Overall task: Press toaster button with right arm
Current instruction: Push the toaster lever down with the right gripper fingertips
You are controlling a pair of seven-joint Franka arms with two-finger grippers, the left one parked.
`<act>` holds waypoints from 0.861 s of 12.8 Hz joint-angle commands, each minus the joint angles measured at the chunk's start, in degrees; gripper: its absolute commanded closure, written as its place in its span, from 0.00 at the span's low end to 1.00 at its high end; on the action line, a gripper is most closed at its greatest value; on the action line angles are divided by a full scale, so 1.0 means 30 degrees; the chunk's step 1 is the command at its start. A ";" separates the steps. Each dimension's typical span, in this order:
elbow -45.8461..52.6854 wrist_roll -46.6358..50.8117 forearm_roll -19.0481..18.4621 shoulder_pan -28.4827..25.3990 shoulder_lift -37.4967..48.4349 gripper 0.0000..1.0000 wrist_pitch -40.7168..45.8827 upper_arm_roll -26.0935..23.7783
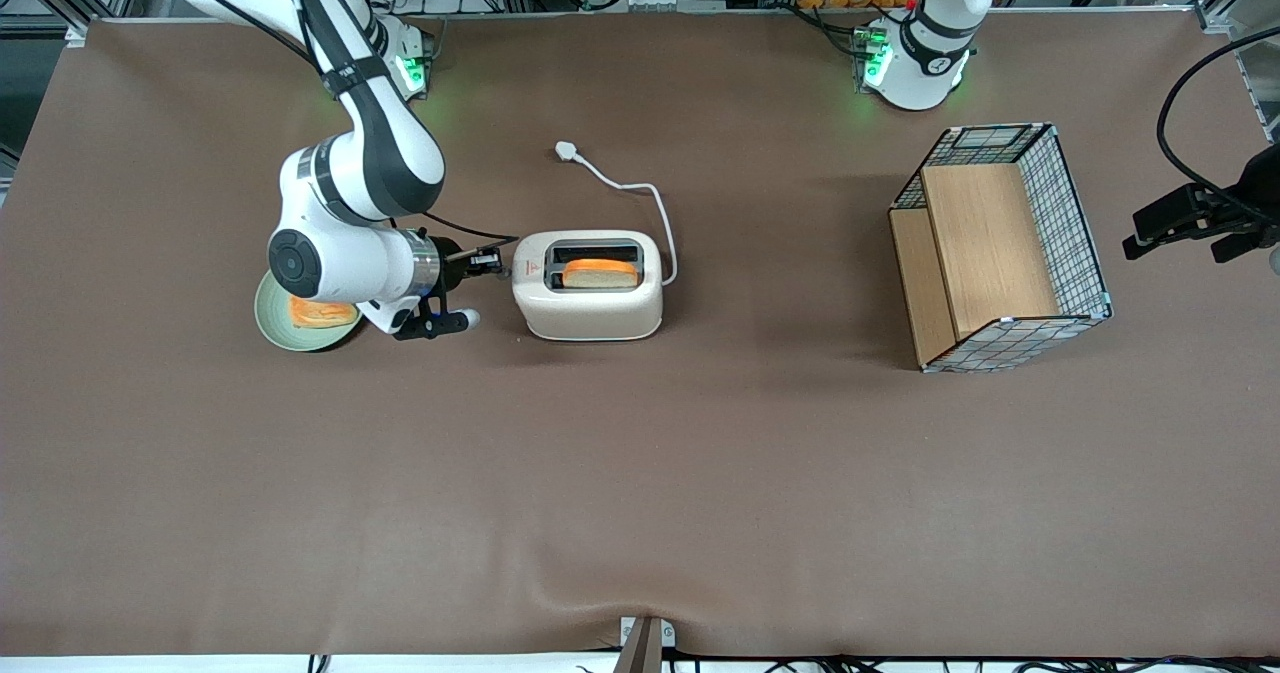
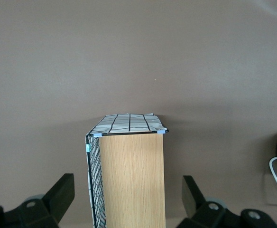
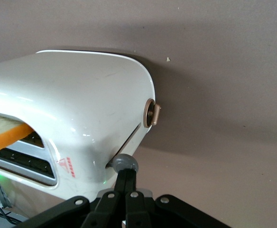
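The cream-white toaster [image 1: 590, 305] stands on the brown table with a slice of toast [image 1: 600, 273] in the slot nearer the front camera. Its grey toaster button [image 3: 124, 163] sticks out of the narrow end that faces the right arm [image 1: 350, 253]. My gripper [image 1: 497, 261] slants down at that end. In the right wrist view the gripper [image 3: 127, 175] is shut, its two fingers pressed together, and their tips touch the grey button. A tan round dial [image 3: 152, 114] sits on the same end, apart from the fingers.
A green plate [image 1: 275, 328] holding another toast slice [image 1: 322, 311] lies under the arm's wrist. The toaster's white cord and plug [image 1: 567, 151] trail away from the front camera. A wire-and-wood basket [image 1: 1000, 243] stands toward the parked arm's end.
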State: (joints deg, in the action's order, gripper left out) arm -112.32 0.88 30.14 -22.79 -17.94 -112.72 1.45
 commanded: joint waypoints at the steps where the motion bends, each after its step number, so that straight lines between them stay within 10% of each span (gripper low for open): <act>1: -0.0089 0.0086 0.0443 -0.0196 -0.0287 1.00 -0.0454 0.0130; 11: -0.0117 -0.0177 0.1964 0.0067 -0.1635 1.00 -0.0806 0.0130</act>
State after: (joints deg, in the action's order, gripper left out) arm -112.33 0.87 33.14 -22.70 -21.89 -114.24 2.11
